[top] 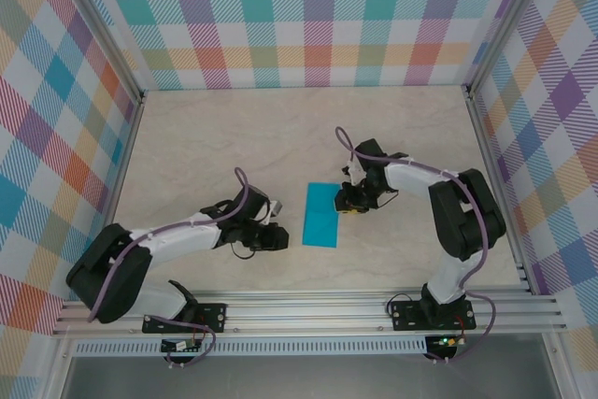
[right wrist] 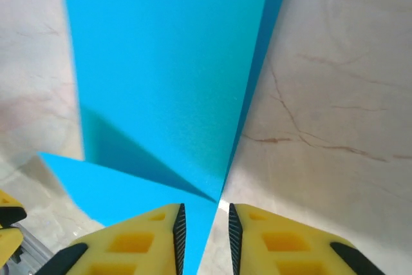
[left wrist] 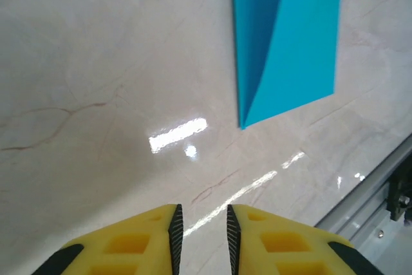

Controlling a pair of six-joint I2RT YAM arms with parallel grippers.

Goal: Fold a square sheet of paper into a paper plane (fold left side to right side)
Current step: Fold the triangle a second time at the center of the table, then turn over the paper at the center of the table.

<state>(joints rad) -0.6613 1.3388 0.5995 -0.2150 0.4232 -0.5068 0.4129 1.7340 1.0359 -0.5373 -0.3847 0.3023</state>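
The turquoise-blue sheet of paper (top: 322, 215) lies on the table, folded into a narrow upright rectangle. In the right wrist view the paper (right wrist: 167, 62) shows its upper layer raised slightly, casting a dark wedge of shadow. My right gripper (top: 348, 205) is at the sheet's right edge. Its fingers (right wrist: 205, 230) stand narrowly open with that edge running between them. My left gripper (top: 278, 236) hovers low just left of the sheet, open (left wrist: 201, 230) over bare table. The paper (left wrist: 290, 37) is ahead of it and to the right.
An aluminium rail (top: 308, 310) runs along the table's near edge, and the rail (left wrist: 386, 185) is close to the left gripper. Checked walls (top: 308, 16) enclose the marble-patterned table (top: 234, 137) on three sides. A yellow part (right wrist: 6, 223) shows at the right wrist view's lower left.
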